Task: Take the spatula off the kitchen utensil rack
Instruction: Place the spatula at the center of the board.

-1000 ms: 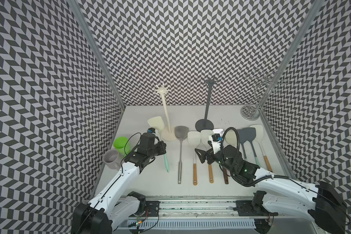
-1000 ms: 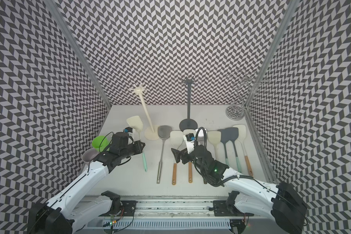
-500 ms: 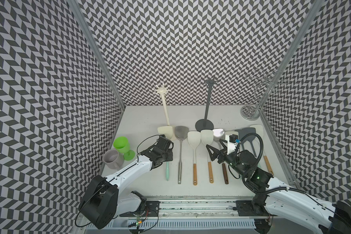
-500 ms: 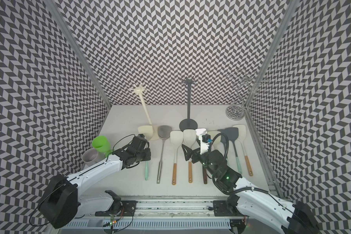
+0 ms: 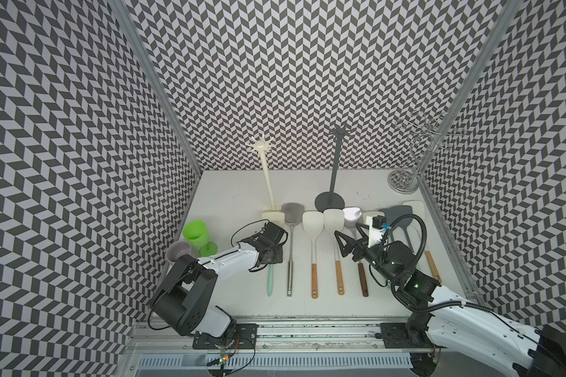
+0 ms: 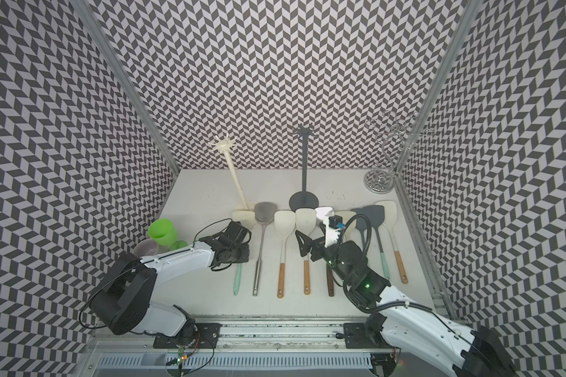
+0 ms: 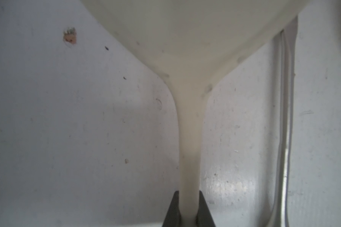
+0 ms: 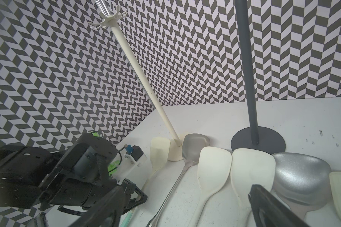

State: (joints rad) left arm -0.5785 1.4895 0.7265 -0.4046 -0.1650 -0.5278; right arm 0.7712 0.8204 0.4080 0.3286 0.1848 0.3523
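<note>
Low over the worktop [image 7: 67, 118], left tool [image 7: 189, 208] grips the cream spatula [image 7: 187, 59] by its neck, cream utensil rack [image 5: 268, 182] beyond it; placing seems done, so release next. Right tool [image 5: 347, 229] gapes empty.

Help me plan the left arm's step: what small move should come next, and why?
Probably open the left gripper and let go: its jaws pinch the neck of the cream spatula, which seems to lie on the table, off the cream rack.

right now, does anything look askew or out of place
The cream rack appears upright and its base looks flat, and the dark rack stands upright. The left gripper is shut on a spatula whose head is by that base.
</note>
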